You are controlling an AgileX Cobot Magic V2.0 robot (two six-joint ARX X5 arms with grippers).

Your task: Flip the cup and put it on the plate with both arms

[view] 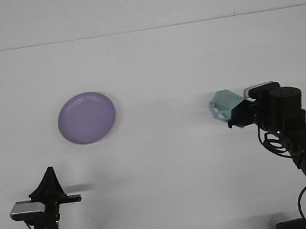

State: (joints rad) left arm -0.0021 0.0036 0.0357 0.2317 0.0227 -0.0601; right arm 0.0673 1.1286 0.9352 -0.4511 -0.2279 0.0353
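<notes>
Bench [149,61]: white, plain surface filling most of the frame, with a paler wall band along the top edge.

Plate [86,117]: round, purple, shallow rim. Lies flat on the bench, left of centre in the frame. Nothing on it. Well apart from both arms.

Cup [225,107]: pale teal, with a handle. Located right of centre, slightly below mid-height. Tilted on its side, its wide end turned toward the left of the frame and its narrow end toward the arm. Held off the bench surface; a faint shadow shows on the bench nearby. Well apart from the plate, with bare bench between them.

Right claw [242,113]: black, at the end of the right arm, which rises from the lower right corner with cables and a small blue light on it. Clamped on the cup at the cup's right-hand end; the fingers themselves are largely hidden behind the cup and the wrist housing. A grey camera block sits on top of the wrist.

Left claw [49,181]: black, lower left corner of the frame, above a grey wrist camera and round black joint. It carries nothing. Seen edge-on as a dark pointed shape, so whether its fingers are apart or together cannot be told.
</notes>
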